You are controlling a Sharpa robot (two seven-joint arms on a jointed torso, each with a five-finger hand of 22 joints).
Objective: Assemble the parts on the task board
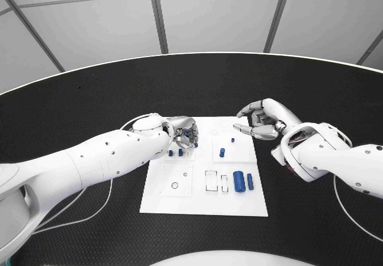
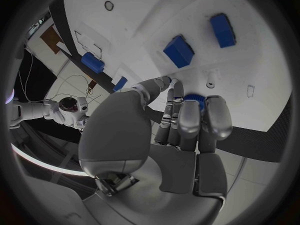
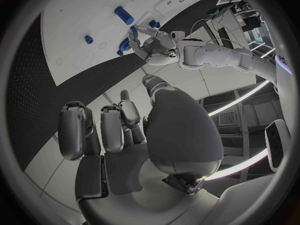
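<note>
I sit at a round black table (image 1: 96,100) with a pale rim, its dark top finely textured and matte. Beyond its far edge stands a wall of light grey panels (image 1: 215,25), split by dark grey seams that fan upward. From my right wrist I see a pale tiled floor (image 3: 156,82) beneath the table's edge, a glowing curved light strip (image 3: 240,102) and dark equipment on a shelf or bench (image 3: 247,15) further off. From my left wrist, loose cables (image 2: 72,80) trail across the same pale floor beside a brown box-like object (image 2: 50,37), too small to identify.
</note>
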